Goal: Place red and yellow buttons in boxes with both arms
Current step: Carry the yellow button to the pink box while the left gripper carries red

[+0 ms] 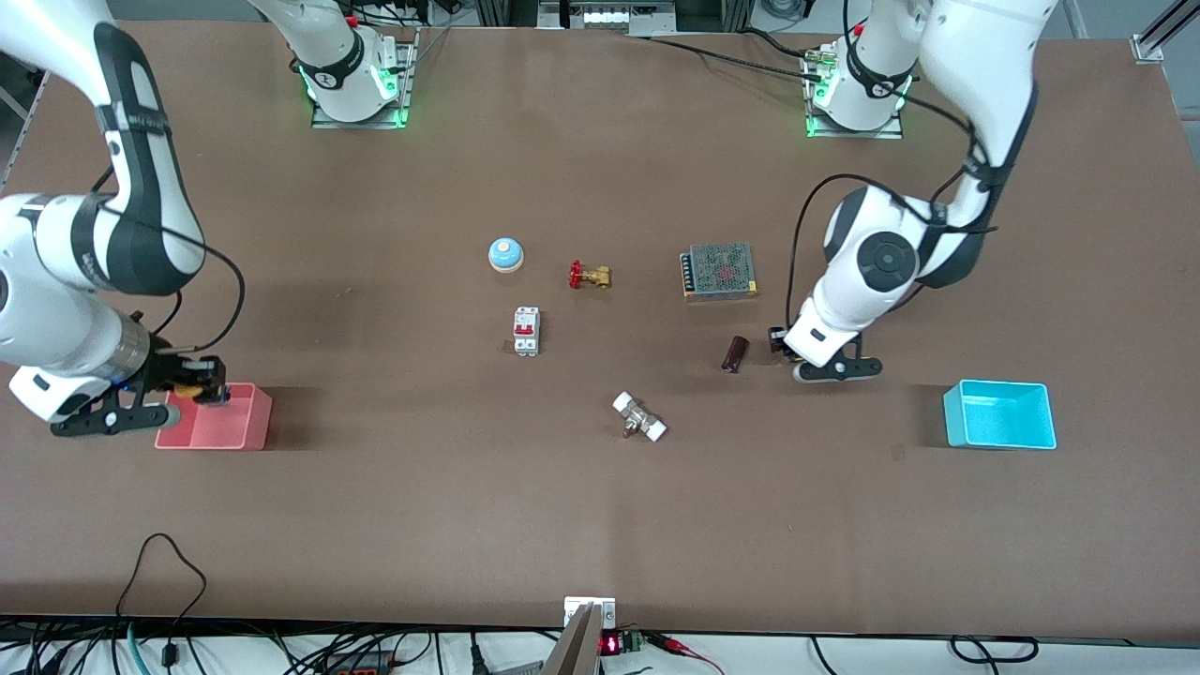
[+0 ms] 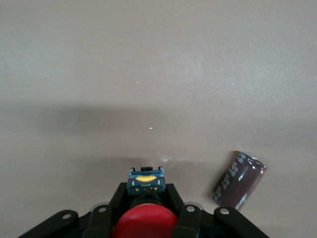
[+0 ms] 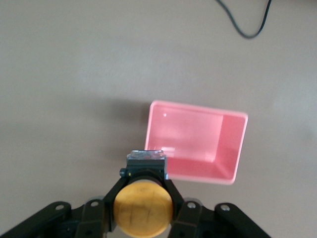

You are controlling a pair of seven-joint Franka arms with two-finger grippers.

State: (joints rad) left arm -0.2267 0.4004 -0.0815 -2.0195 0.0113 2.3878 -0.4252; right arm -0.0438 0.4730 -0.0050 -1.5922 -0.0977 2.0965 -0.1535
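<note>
Over the pink box (image 1: 217, 422), near the surface's (image 1: 600, 506) edge at the right arm's end, the right gripper (image 1: 199, 382) pinches the yellow button (image 3: 143, 209). Toward the left arm's end, the left gripper (image 1: 780, 343) clamps the red button (image 2: 146, 224) just beside a dark capacitor (image 1: 735, 353). Nearer that end's edge sits the cyan box (image 1: 1000, 415).
</note>
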